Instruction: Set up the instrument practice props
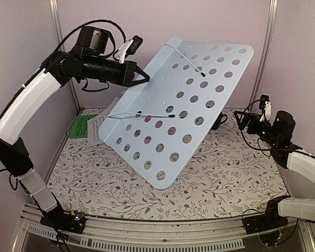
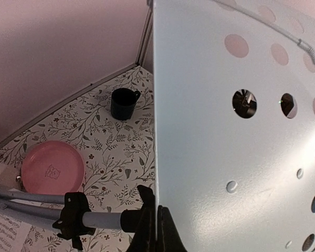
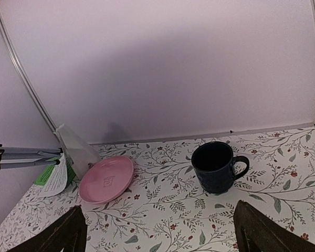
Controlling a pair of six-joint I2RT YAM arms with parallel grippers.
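The music stand's pale blue-grey perforated desk [image 1: 181,105] fills the middle of the top view, tilted, with its lip along the upper left side. My left gripper [image 1: 143,76] is shut on the desk's upper left edge; in the left wrist view the thin edge [image 2: 156,131] runs down between the closed left gripper [image 2: 158,209]. The silver tripod tube [image 2: 102,218] runs behind the desk. A green sheet [image 1: 83,126] and a white sheet [image 1: 98,125] lie at the left. The white metronome [image 3: 76,150] stands beside them. My right gripper [image 1: 243,118] hangs open and empty at the right.
A pink plate [image 3: 106,178] lies next to the metronome and a dark blue mug [image 3: 216,167] stands to its right, both near the back wall behind the desk. Pink walls with metal posts [image 1: 59,31] close in the floral tabletop [image 1: 220,173].
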